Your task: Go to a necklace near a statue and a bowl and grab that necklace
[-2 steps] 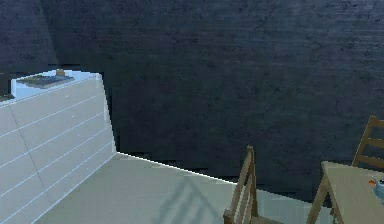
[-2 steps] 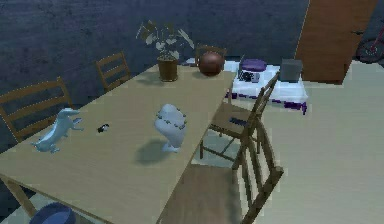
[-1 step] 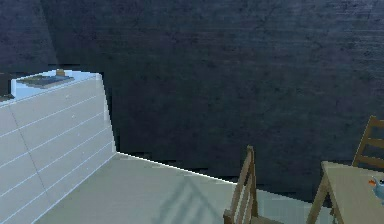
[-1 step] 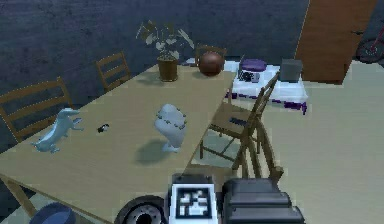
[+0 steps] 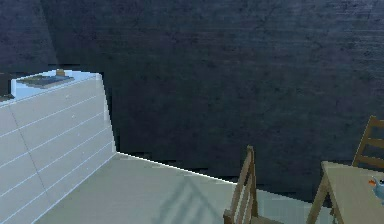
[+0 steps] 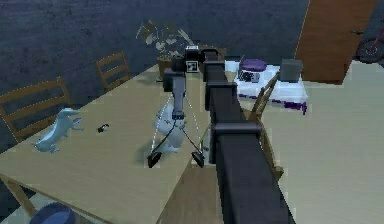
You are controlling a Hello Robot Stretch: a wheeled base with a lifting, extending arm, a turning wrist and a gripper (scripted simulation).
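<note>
A long wooden table (image 6: 110, 150) runs across the arm side view. On its left part stands a pale blue animal statue (image 6: 58, 130). A small dark thing (image 6: 102, 127), too small to name, lies to the statue's right. My arm (image 6: 235, 140) reaches out over the table. The gripper (image 6: 175, 152) hangs at its far end with thin fingers (image 6: 155, 152) spread over a whitish glossy thing (image 6: 166, 132) on the tabletop. I cannot tell whether the gripper holds anything.
Wooden chairs (image 6: 35, 100) line the table's far side, and a potted plant (image 6: 165, 38) stands at its end. A white box (image 6: 285, 95) carries a purple bowl-like thing (image 6: 252, 70). Ahead are a white dresser (image 5: 50, 130), a chair (image 5: 243, 195) and a table corner (image 5: 355, 195).
</note>
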